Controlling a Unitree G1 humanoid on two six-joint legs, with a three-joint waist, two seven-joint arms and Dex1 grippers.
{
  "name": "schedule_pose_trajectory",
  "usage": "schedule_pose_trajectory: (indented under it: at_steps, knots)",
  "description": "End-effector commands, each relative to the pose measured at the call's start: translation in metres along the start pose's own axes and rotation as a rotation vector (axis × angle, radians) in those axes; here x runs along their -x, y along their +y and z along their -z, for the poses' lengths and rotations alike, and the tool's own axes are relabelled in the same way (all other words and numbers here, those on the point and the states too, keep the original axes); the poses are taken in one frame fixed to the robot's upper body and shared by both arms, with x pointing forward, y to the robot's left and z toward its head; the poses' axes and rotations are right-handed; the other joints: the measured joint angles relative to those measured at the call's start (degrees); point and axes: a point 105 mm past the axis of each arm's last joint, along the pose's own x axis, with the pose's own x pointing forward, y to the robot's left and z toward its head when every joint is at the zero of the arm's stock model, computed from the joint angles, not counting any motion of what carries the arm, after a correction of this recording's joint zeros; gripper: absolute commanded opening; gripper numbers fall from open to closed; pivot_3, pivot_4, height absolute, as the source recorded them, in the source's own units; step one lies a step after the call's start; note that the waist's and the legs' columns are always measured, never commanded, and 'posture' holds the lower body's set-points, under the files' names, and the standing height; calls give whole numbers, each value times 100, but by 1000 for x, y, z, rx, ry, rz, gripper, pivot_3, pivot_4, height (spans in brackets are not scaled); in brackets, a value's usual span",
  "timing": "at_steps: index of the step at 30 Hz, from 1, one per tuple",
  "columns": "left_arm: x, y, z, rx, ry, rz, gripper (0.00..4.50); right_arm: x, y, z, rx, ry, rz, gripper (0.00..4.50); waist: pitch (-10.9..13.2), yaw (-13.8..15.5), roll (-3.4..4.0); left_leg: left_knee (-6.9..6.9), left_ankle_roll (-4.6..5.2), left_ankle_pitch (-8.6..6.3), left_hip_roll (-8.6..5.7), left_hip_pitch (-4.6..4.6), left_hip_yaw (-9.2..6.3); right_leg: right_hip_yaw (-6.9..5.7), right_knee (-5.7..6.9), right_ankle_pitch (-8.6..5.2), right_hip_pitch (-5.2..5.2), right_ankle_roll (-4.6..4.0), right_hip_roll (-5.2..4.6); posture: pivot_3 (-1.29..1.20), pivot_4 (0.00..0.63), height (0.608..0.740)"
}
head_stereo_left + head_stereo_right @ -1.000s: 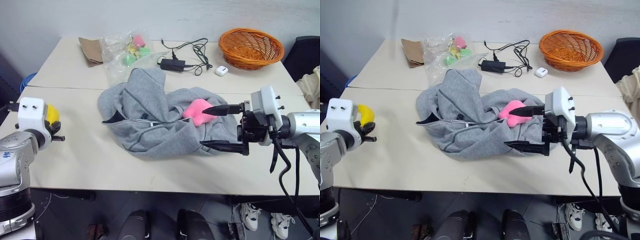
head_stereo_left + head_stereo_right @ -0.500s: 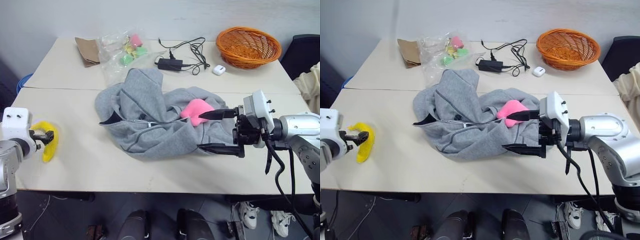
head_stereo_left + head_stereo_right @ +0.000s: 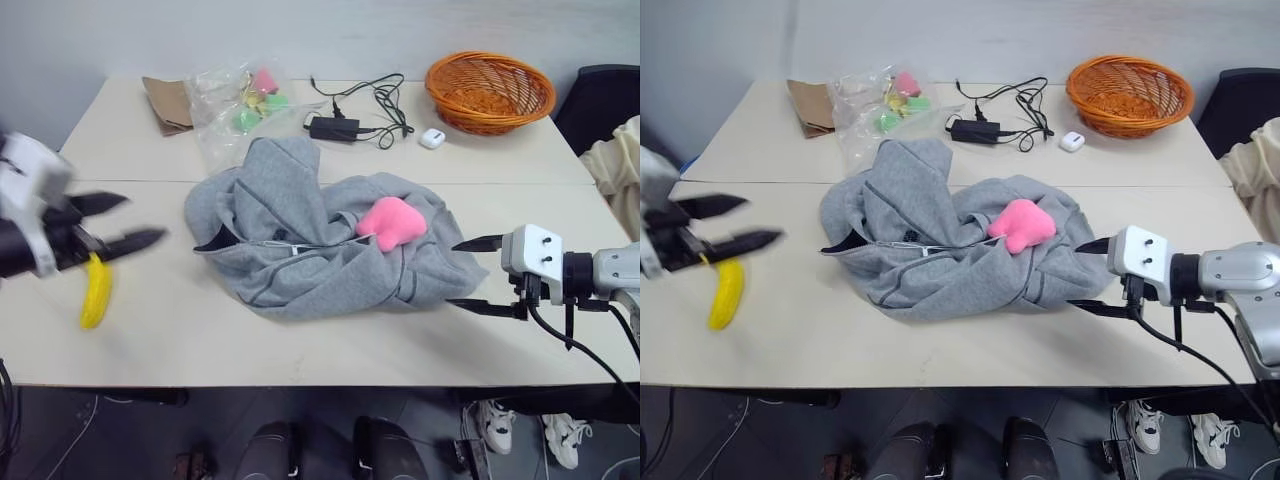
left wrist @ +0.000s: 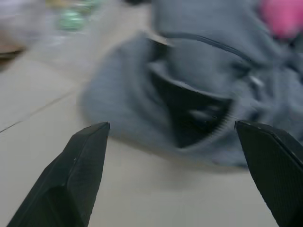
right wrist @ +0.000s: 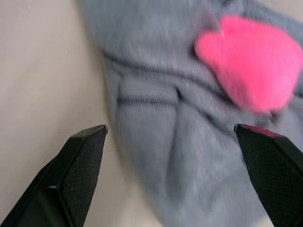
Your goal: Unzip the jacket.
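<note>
Both empty and spread wide, the left pincer at frame left and right pincer at lower right flank the crumpled jacket mid-bench, apparently readying to reach its still-closed zip.

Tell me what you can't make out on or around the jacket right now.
- Zipper pull: too small among the jacket folds in the head views, motion-blurred in the left wrist view.
- Chest logo: blurred in the left wrist view.
- Bag contents: hazy through crinkled plastic.
- Fabric under the pink toy: covered by it.
</note>
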Motion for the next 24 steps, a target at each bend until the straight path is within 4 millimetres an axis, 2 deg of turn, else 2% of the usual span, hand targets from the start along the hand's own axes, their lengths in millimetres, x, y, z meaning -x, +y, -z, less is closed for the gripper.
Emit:
schedule_pose_trajectory:
  at_steps: [1,5,8,10,12,14,16,24]
  knots:
    - [-15,-5,-4,-145,36,93,4454,0,-6,4,114,44,-2,4500,1,-34,0,2,-1,1,4,3,6,1,-4,-1,-2,-2,9,0,150,740]
    - [-60,-21,14,-336,143,238,4454,-12,-9,15,170,75,-8,4500,0,-37,3,3,13,11,19,12,34,7,2,-2,-11,-4,17,0,150,740]
    - [-91,-16,18,-428,157,218,4454,-22,-12,19,181,78,-14,4500,0,-32,2,3,19,10,23,5,44,11,15,-2,-17,-4,24,0,150,740]
    - [-105,-18,23,-449,172,244,4454,-29,-13,22,200,90,-21,4500,1,-34,2,10,25,12,23,-5,47,8,16,-2,-24,-4,35,0,150,740]
    - [-111,-25,31,-478,202,298,4454,-33,-13,24,216,101,-36,4500,1,-43,2,11,29,12,23,-11,51,9,18,-1,-30,-3,35,0,150,740]
    - [-118,-26,31,-490,201,301,4500,-36,-14,25,208,94,-45,4102,1,-36,2,11,31,12,23,-10,52,9,17,-1,-31,-3,33,0,150,740]
    - [-124,-26,29,-482,185,293,4099,-38,-16,25,198,86,-46,3599,1,-33,2,15,34,13,23,-10,51,8,19,-1,-29,-3,33,0,150,740]
    - [-116,-36,48,-495,238,386,1795,-30,-11,29,179,91,-91,935,1,-29,2,31,42,14,24,-11,46,8,36,-1,-27,-2,17,0,150,740]
